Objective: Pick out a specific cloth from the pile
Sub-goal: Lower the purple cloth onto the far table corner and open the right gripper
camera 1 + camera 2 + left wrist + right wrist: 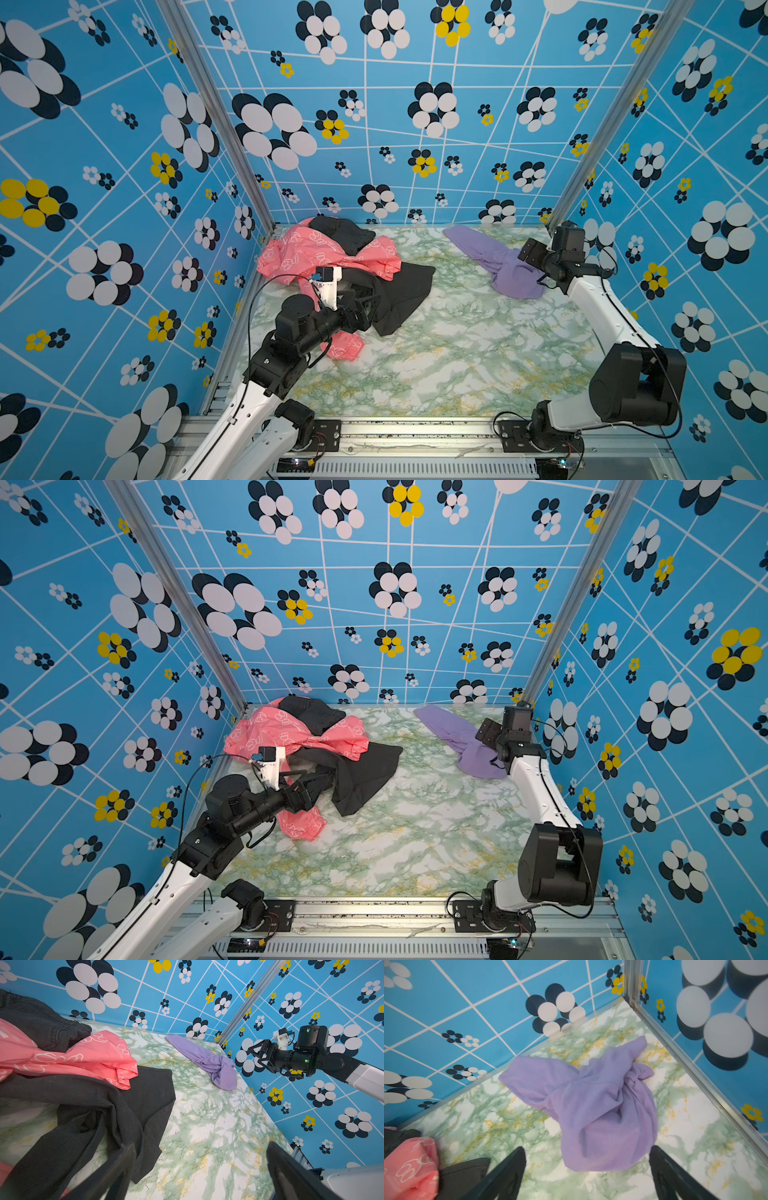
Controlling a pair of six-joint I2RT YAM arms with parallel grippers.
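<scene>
Cloth [602, 1105] lies apart from pile [316, 249] | right fingers [664, 1169] spread wide, empty | left fingers [286, 1172] spread, seemingly empty

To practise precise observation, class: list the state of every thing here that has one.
Plain lavender-purple fabric cloth: crumpled on table, apart from pile, ungripped.
Coral-pink printed garment: heaped in pile.
Black fabric garments: crumpled in pile.
Left gripper: open, empty.
Right gripper: open, empty.

Bright, even light; blurred wrist-view edges
</scene>
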